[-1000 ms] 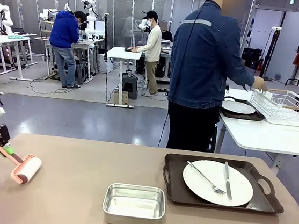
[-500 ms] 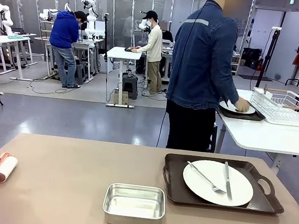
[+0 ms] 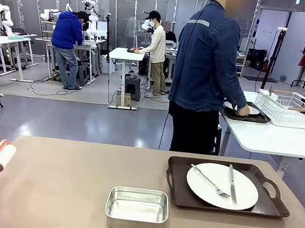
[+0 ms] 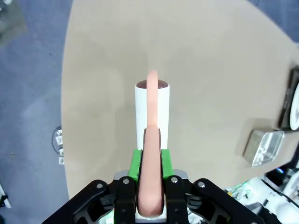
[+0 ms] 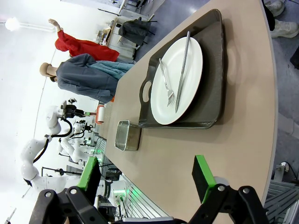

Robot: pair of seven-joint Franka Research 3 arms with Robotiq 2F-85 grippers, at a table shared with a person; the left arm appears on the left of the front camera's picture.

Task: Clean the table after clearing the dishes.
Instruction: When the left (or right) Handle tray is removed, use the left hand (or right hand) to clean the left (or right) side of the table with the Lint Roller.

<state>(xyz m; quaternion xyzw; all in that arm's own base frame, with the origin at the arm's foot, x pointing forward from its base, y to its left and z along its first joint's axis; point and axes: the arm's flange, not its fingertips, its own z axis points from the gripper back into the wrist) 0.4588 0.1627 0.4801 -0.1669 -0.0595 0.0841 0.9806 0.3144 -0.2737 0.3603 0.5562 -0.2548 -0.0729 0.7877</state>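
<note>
1. the wide tan-brown matte table (image 3: 66, 192) carries the shiny rectangular steel pan (image 3: 136, 208), which sits at its near middle and is our landmark.
2. a person in a blue denim jacket (image 3: 204, 70) stands well beyond the pan, back turned to us, one hand (image 3: 244, 110) on a second white plate (image 3: 250, 110) on a dark tray (image 3: 256, 119).
3. that tray lies on a smaller white-topped table (image 3: 271, 139), far behind and to the right of the pan.
4. a dark brown rectangular handled tray (image 3: 177, 178) lies just right of the pan, slightly behind it.
5. on this tray rests a round white dinner plate (image 3: 210, 191).
6. a pink-handled lint roller with a white roll (image 3: 1, 157) hangs far left of the pan, at the table's left end; we cannot tell if it touches the top.
7. the left gripper (image 4: 150, 161) is clenched on the roller's pink handle.
8. the right gripper (image 5: 147, 179) has its fingers spread and released, grasping nothing, right of the pan.
9. a metal fork (image 3: 211, 181) and a metal knife (image 3: 232, 183) lie on the plate beside the pan.
</note>
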